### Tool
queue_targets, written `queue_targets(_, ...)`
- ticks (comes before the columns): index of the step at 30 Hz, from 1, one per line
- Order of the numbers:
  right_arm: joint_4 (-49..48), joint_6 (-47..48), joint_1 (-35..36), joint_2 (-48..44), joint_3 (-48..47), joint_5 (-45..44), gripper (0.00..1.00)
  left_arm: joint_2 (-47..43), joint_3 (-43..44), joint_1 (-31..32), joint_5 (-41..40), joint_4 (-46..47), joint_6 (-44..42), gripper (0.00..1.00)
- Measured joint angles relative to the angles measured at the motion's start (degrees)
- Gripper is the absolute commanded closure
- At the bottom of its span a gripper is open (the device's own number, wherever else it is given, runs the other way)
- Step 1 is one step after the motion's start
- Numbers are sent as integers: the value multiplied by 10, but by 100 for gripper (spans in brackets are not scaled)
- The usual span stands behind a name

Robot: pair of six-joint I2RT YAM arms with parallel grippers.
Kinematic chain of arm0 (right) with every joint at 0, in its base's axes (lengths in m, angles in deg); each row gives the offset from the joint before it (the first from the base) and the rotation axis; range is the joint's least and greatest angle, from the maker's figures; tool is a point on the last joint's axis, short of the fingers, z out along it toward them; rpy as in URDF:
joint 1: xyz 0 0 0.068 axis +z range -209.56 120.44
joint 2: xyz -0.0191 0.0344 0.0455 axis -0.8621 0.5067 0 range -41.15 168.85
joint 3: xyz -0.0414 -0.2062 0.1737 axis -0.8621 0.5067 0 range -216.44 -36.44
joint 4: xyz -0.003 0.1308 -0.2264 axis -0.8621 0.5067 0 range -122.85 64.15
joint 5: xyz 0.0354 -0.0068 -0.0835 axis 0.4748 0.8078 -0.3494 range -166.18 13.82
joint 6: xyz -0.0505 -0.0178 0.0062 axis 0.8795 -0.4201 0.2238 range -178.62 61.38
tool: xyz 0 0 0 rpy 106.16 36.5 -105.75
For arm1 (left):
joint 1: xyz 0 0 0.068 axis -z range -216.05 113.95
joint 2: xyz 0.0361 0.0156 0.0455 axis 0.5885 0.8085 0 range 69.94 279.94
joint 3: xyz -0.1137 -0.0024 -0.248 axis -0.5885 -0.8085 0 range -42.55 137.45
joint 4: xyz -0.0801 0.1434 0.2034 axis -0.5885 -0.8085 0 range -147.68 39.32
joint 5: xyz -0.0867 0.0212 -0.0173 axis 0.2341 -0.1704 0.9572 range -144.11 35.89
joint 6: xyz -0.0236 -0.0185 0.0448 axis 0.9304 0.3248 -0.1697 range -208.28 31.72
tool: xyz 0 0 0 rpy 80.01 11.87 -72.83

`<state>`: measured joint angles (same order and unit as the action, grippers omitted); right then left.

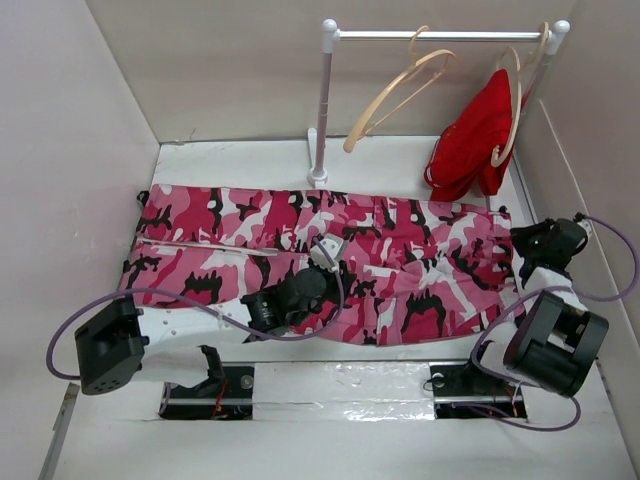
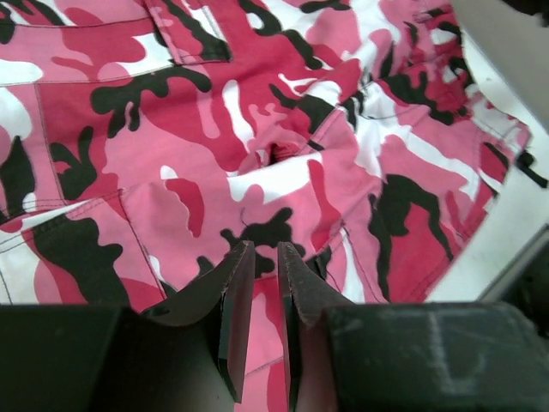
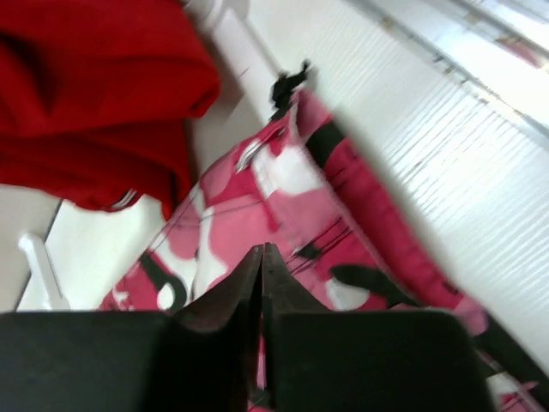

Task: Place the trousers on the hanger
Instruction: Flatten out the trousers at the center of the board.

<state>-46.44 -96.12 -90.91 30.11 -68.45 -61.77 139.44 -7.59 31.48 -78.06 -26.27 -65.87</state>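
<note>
The camouflage trousers (image 1: pixel 300 250) lie flat across the table, waist end at the right. The pale wooden hanger (image 1: pixel 400 90) hangs bare on the white rail at the back. My left gripper (image 1: pixel 327 252) hovers over the middle of the trousers. In the left wrist view its jaws (image 2: pixel 266 246) stand a narrow gap apart, with cloth (image 2: pixel 214 129) showing behind them and nothing pinched. My right gripper (image 1: pixel 525 242) is at the right end of the trousers. In the right wrist view it (image 3: pixel 262 247) is shut and empty over the cloth (image 3: pixel 257 197).
A white rail (image 1: pixel 440 35) on a post (image 1: pixel 322 110) stands at the back. A plain red garment (image 1: pixel 478 140) hangs from a second hanger at the rail's right end; it also shows in the right wrist view (image 3: pixel 86 94). White walls close in left, back and right.
</note>
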Motion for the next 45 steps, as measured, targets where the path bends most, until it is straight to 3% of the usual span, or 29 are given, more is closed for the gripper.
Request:
queue_targets(1,-14,-2,-6,13,0,-1,85,-8,-6,0,7,1,-1,85)
queue_targets(2,-24,-2,-11,29,-2,-2,60,-18,-12,0,17,2,-1,84)
queue_targets(3,-28,0,-14,46,-7,-2,47,-30,-18,0,26,6,-1,85)
queue_targets(6,-17,24,-17,99,-38,-2,21,-65,-28,0,44,7,0,84)
queue_targets(10,0,55,-15,147,-96,6,15,-85,-28,0,63,15,5,84)
queue_targets(20,81,97,39,234,-207,-36,30,-86,-28,0,74,13,12,83)
queue_targets(21,88,99,43,244,-214,-38,43,-86,-28,0,74,12,13,83)
queue_targets(23,99,102,48,258,-219,-44,55,-86,-28,0,71,10,14,82)
queue_targets(24,105,103,49,261,-219,-46,75,-86,-28,0,70,10,15,82)
queue_targets(26,113,103,51,263,-219,-48,96,-86,-28,0,66,10,16,83)
queue_targets(27,117,102,51,263,-221,-48,100,-86,-28,0,65,10,16,83)
queue_targets(37,130,93,39,261,-287,-46,97,-74,-28,0,42,2,22,82)
queue_targets(39,134,92,31,261,-301,-47,97,-69,-28,0,28,-6,25,78)
queue_targets(40,137,92,27,261,-310,-50,95,-66,-28,0,19,-10,27,77)
queue_targets(41,138,92,23,261,-316,-52,90,-64,-28,0,10,-14,30,71)
queue_targets(42,139,91,19,262,-322,-54,71,-62,-27,0,0,-19,32,66)
queue_targets(43,141,91,14,262,-328,-57,61,-59,-27,0,-11,-22,35,60)
queue_targets(44,141,89,12,262,-333,-59,33,-57,-27,0,-27,-27,37,51)
queue_targets(45,142,87,9,262,-338,-63,22,-54,-27,0,-34,-29,38,48)
